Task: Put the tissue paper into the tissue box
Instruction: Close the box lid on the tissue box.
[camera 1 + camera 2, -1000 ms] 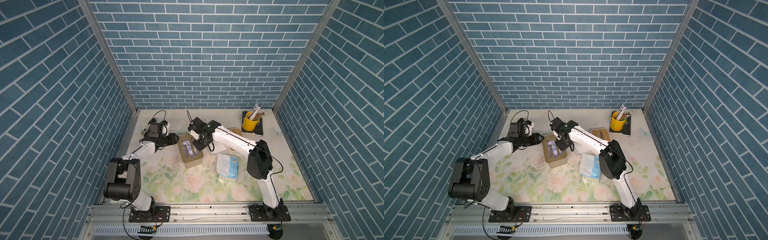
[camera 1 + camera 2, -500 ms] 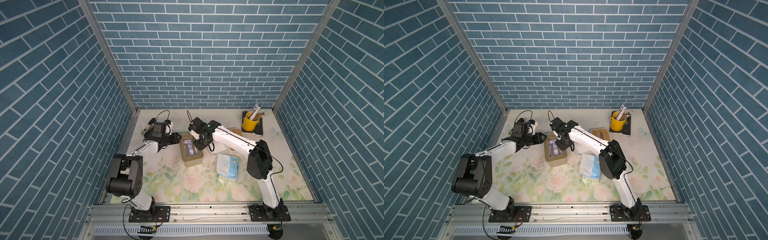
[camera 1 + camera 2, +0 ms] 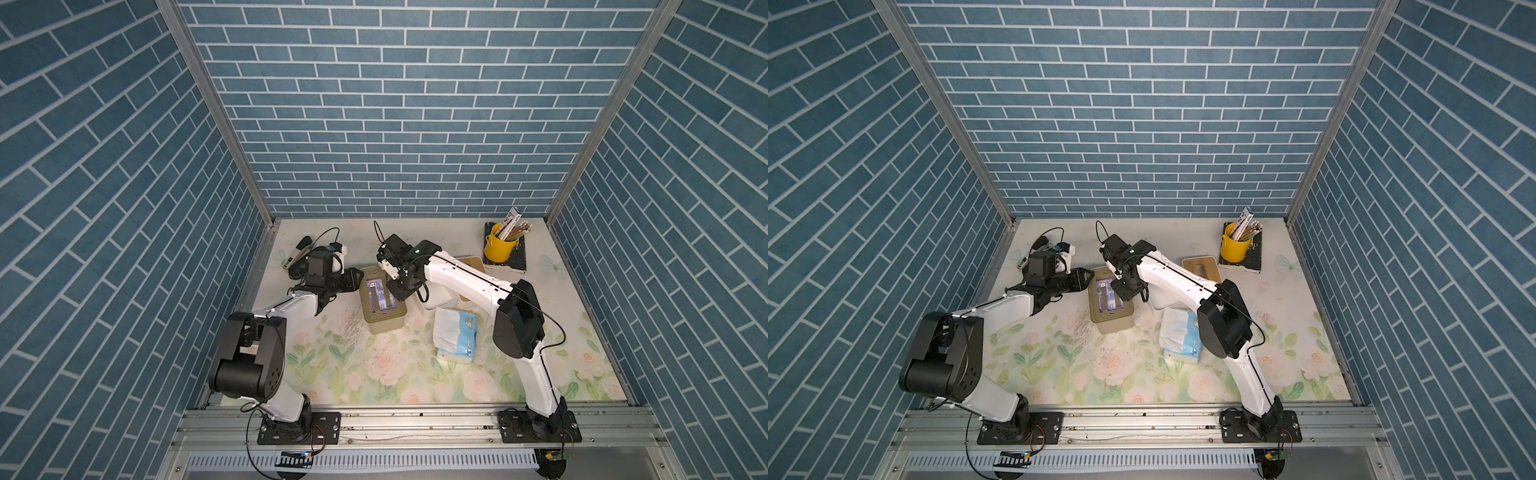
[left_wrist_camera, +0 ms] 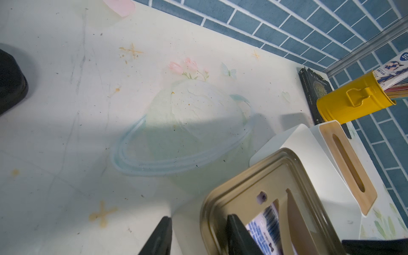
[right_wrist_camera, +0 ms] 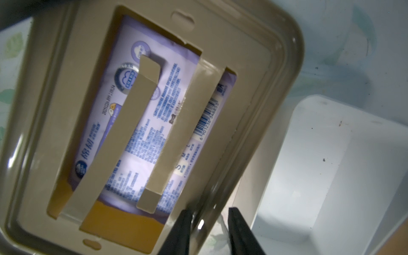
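Note:
A tan tissue box (image 3: 382, 316) (image 3: 1111, 318) lies bottom up on the floral mat, with a purple pack of tissue paper (image 5: 154, 106) (image 4: 262, 225) inside under two tan straps. My left gripper (image 3: 355, 279) (image 4: 198, 217) is open astride the box's far-left rim (image 4: 212, 212), one finger outside and one over the opening. My right gripper (image 3: 397, 291) (image 5: 209, 209) is open astride the right rim (image 5: 220, 187), its inner finger touching the flange, with a gap showing at the outer finger.
A white box (image 5: 331, 165) (image 4: 309, 159) with a slotted wooden lid (image 3: 471, 262) stands right of the tan box. A blue-and-white tissue pack (image 3: 455, 334) (image 3: 1179, 336) lies nearer the front. A yellow pencil cup (image 3: 498, 249) and a dark book (image 3: 519, 266) stand at the back right.
My left gripper has moved right to the tan box's far-left rim, its jaws narrowing. The right gripper stays at the right rim, its jaws slightly wider.

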